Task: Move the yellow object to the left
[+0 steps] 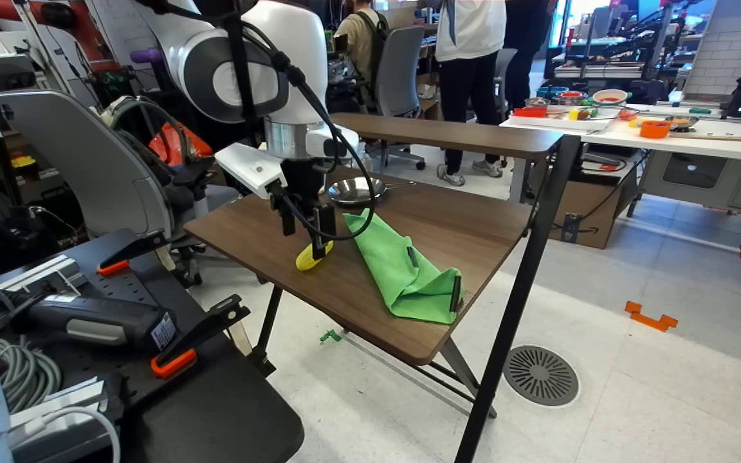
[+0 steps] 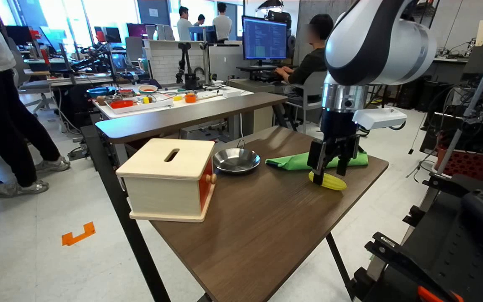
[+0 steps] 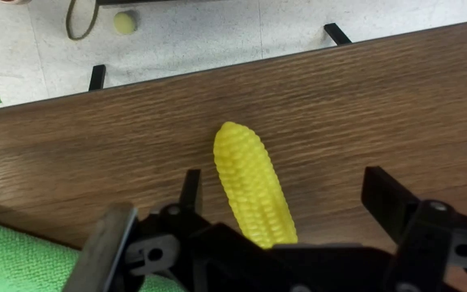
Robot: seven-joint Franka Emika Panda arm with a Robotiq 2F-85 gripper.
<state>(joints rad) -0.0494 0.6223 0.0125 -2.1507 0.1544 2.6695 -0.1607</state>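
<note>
The yellow object is a toy corn cob (image 3: pixel 253 182). It lies flat on the brown wooden table (image 3: pixel 136 121) near one long edge. It also shows in both exterior views, at the table edge (image 1: pixel 307 260) and under my gripper (image 2: pixel 334 182). My gripper (image 3: pixel 283 174) is open, with one finger on each side of the corn. In the wrist view the corn is closer to the left finger, with a gap to the right one. The corn's lower end is hidden behind the gripper body. In an exterior view my gripper (image 2: pixel 329 173) is low over the corn, one finger overlapping it.
A green cloth (image 1: pixel 409 276) lies beside the corn. A metal pan (image 2: pixel 236 160) stands farther along the table. A wooden box (image 2: pixel 162 193) with an orange-red side stands at the table's end. A raised shelf (image 1: pixel 448 135) runs along one side. A black cart (image 1: pixel 216 399) stands close by.
</note>
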